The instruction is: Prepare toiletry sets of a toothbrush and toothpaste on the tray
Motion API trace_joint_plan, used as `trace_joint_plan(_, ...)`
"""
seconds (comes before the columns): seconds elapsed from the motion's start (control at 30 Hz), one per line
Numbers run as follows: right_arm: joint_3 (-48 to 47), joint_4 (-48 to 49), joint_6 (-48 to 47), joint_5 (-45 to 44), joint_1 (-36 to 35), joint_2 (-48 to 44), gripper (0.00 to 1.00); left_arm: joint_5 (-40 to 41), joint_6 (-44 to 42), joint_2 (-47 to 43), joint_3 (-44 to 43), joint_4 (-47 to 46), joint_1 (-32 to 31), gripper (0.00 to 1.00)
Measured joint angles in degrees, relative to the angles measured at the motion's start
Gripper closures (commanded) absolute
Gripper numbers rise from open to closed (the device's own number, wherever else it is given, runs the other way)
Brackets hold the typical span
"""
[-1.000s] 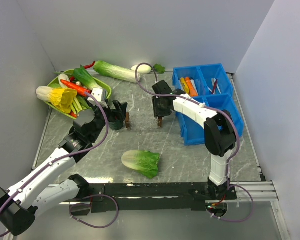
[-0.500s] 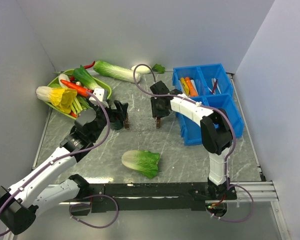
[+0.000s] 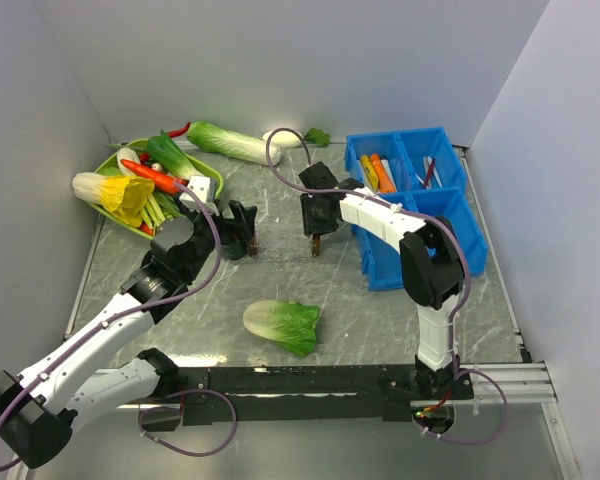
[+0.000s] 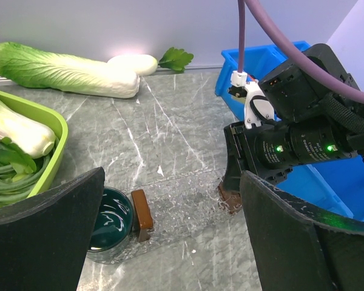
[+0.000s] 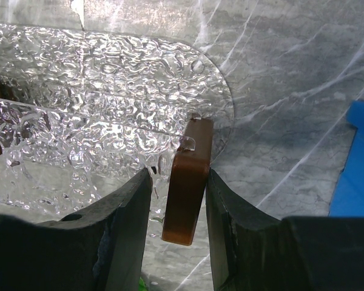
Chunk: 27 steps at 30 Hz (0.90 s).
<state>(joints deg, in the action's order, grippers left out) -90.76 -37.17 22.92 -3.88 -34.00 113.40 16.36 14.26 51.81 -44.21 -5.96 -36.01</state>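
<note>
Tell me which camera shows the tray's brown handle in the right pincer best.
Right wrist view: the brown handle sits large and sharp between the fingers of the right pincer, joined to the clear tray. The left wrist view shows only its lower end under that pincer; the top view shows a small brown speck.

Marble tbl [image 3: 380, 320], clear tray [image 5: 109, 79], cabbage [image 3: 282, 327], bins [image 3: 398, 137]

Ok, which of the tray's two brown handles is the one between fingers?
The handle nearest the blue bin, held by the right gripper; blue bin. The other handle, beside the dark green bowl, sits free.
</note>
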Motion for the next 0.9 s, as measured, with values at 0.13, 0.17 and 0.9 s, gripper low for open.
trace_joint_plan(0.13,0.0,0.1,0.0,0.0,0.0,0.0,1.00,0.0,0.0,0.2,0.0,0.0,0.0,0.03)
trace_joint_plan(0.17,0.0,0.1,0.0,0.0,0.0,0.0,1.00,0.0,0.0,0.2,0.0,0.1,0.0,0.03)
trace_joint_plan(0.9,-0.9,-0.9,0.2,0.0,0.0,0.2,0.64,0.0,0.0,0.3,0.0,0.2,0.0,0.04)
